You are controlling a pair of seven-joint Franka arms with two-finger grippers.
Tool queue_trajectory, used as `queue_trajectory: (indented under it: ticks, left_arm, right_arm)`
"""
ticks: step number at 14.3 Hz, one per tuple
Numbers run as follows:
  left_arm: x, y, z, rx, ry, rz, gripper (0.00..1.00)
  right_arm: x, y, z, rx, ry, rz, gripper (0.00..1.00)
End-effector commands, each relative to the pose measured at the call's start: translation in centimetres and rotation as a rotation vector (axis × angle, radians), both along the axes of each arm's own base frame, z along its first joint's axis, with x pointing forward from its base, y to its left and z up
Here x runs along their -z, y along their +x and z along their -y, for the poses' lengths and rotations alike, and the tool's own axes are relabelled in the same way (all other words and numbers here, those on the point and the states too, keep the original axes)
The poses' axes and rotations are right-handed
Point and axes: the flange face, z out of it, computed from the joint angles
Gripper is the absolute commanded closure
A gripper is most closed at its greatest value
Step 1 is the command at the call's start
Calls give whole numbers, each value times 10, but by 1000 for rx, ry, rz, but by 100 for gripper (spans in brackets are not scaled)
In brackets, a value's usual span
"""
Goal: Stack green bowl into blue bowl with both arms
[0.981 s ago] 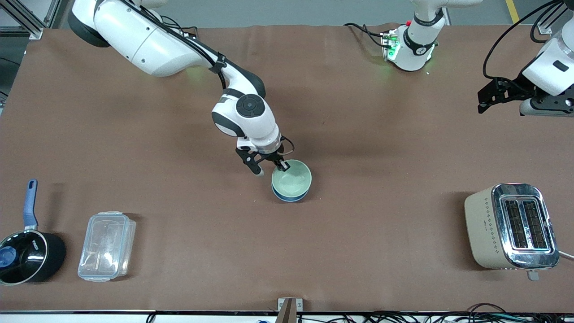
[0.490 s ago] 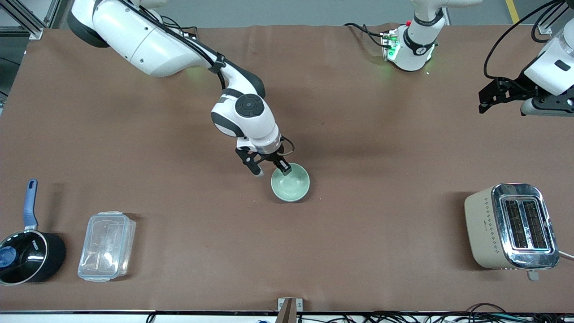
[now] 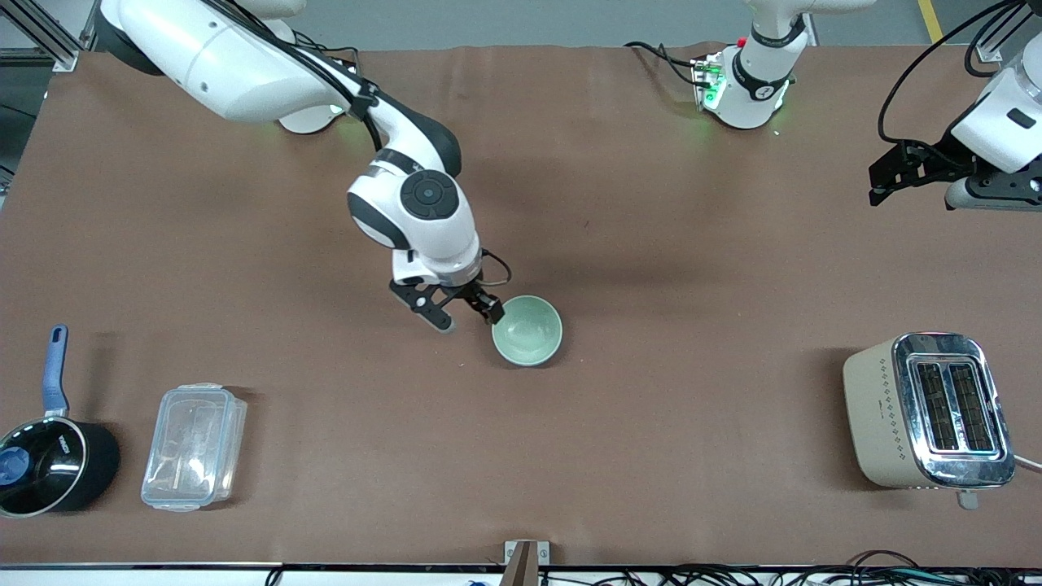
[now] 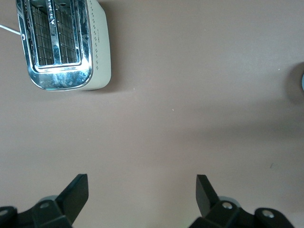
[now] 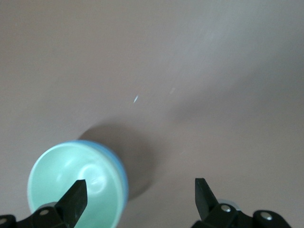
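Nesting complete: the pale mint-green bowl (image 3: pixel 527 330) sits inside the sky-blue bowl at mid-table.
Front view: the right gripper (image 3: pixel 462 313), fingers spread and empty, hovers just beside the stack toward the right arm's end; the left gripper (image 3: pixel 894 172) waits spread, well apart. Right wrist view: a glossy blue rim (image 5: pixel 116 164) rings the green bowl beside one fingertip (image 5: pixel 75 194); that arm is nearer.
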Motion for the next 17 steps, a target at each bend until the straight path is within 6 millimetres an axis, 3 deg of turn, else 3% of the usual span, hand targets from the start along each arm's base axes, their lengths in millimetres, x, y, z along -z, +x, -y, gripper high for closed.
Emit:
queue_trajectory:
  ticks: [1, 6, 11, 13, 17]
  left_arm:
    - [-8, -4, -1, -9, -20, 13, 0]
    - [-12, -7, -3, -8, -7, 11, 0]
    - [-21, 2, -4, 3, 12, 34, 0]
    - [-21, 5, -5, 3, 13, 33, 0]
    - [-15, 6, -9, -18, 12, 13, 0]
  right_arm:
    - [-63, 11, 46, -161, -51, -65, 0]
    - [-169, 28, 182, -310, -77, -127, 0]
    - [-258, 4, 291, -418, -73, -117, 0]
    - [-286, -9, 336, -463, -51, -110, 0]
    - [-310, -29, 383, -511, -56, -106, 0]
